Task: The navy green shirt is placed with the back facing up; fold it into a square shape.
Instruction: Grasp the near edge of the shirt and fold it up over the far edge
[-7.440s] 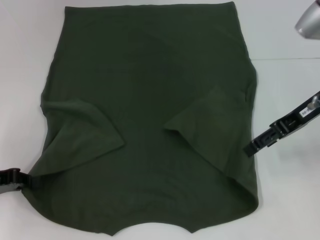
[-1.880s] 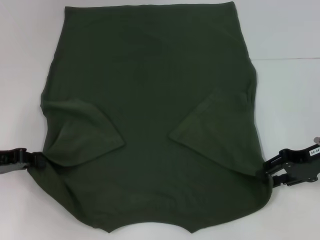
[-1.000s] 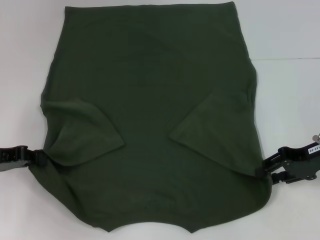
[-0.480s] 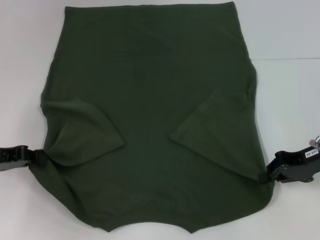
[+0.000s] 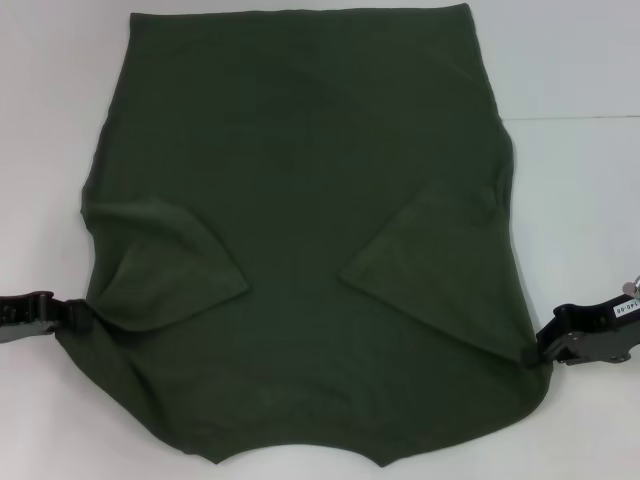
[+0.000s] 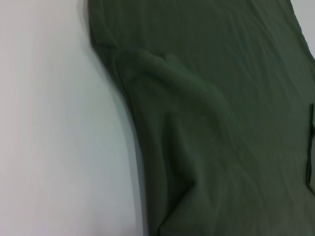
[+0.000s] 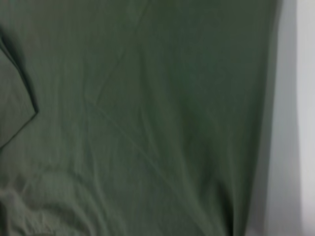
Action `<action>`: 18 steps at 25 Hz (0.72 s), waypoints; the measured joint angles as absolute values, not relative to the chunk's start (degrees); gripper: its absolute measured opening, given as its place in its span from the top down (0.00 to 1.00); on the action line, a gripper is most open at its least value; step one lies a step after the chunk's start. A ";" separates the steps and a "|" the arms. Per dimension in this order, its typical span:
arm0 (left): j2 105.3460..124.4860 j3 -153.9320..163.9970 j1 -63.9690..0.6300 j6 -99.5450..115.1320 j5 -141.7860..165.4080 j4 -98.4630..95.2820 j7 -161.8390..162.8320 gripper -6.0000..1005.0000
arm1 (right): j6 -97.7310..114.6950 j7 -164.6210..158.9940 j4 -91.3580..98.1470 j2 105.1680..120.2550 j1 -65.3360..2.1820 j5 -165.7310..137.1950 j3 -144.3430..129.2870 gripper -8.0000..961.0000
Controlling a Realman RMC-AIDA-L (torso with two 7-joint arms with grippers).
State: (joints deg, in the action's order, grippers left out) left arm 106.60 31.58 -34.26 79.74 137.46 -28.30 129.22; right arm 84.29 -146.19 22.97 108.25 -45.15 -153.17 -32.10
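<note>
Item: the navy green shirt (image 5: 300, 200), spread flat on your white table (image 5: 580, 200), plain side up, both sleeves folded inward over the body, collar edge nearest you.

Left gripper (image 5: 78, 317): at the shirt's left shoulder edge, fingers pinched together on the cloth.

Right gripper (image 5: 535, 352): at the right shoulder edge, fingers closed on the fabric corner, which puckers slightly there.

Wrist views: you see only cloth and table.
</note>
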 joint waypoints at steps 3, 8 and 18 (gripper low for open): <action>106.60 31.50 -34.25 79.97 137.46 -28.34 129.23 0.97 | 84.29 -145.85 23.27 108.22 -45.09 -153.15 -32.03 0.93; 106.60 30.68 -34.08 80.20 137.46 -28.38 129.10 0.97 | 84.42 -145.29 23.44 108.16 -44.99 -153.09 -31.88 0.93; 106.02 30.46 -34.03 81.63 137.46 -28.39 129.34 0.97 | 85.67 -144.62 25.53 107.45 -44.55 -152.34 -31.72 0.93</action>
State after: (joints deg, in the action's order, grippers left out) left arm 106.02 30.46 -34.03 81.63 137.46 -28.39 129.34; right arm 85.67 -144.63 25.53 107.45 -44.55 -152.34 -31.73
